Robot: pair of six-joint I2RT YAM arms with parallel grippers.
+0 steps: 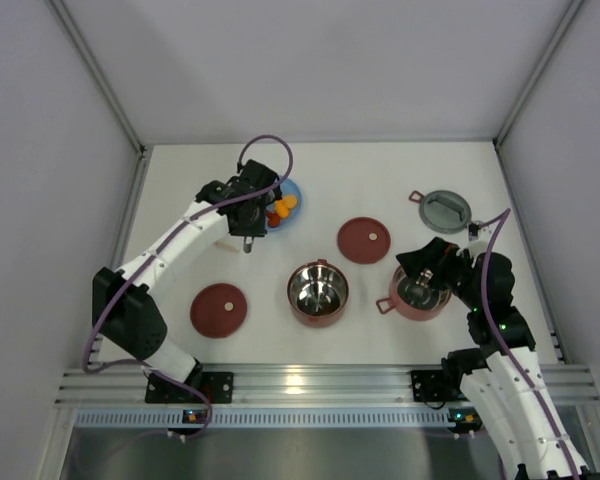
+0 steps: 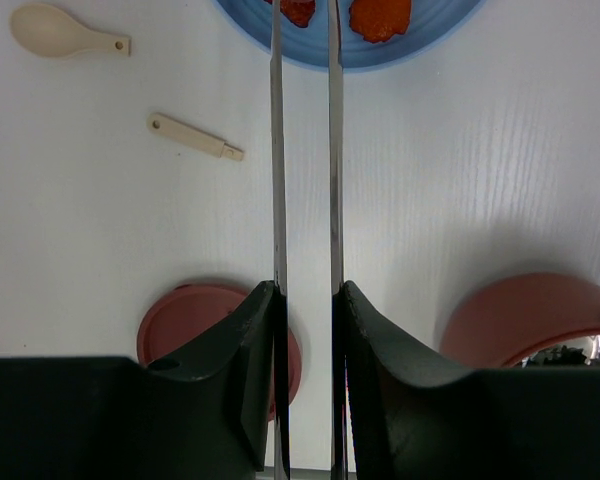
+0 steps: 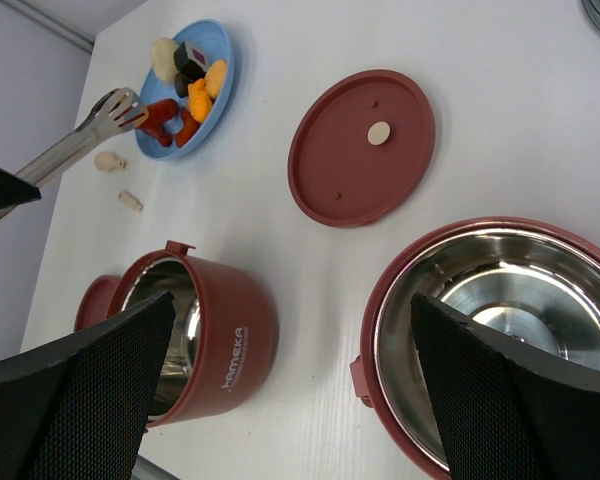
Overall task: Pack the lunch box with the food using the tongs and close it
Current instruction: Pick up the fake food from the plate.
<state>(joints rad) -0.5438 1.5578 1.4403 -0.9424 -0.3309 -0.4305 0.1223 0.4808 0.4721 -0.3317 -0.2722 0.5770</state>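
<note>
- Evidently the task is near its start: the tongs (image 2: 277,150) are in hand, yet the middle bowl (image 1: 318,290) and the right bowl (image 3: 500,300) both show bare steel insides.
- All the food (image 3: 185,85) lies on the blue plate (image 3: 225,45). The flat lids (image 1: 364,240) and the grey top lid (image 1: 445,210) lie apart on the table (image 1: 540,180).
- Left to do, as judged: carry every piece across, stack the bowls, fit the lids.
- Left claw (image 2: 305,290): narrowed around the tongs, pressing their two arms almost parallel.
- Tongs: the long axis runs straight out from the left claw, tips at the plate's edge beside the red pieces. Whether a piece is pinched cannot be told.
- Right claw (image 3: 295,400): spread wide, holding nothing, poised over the right bowl.
</note>
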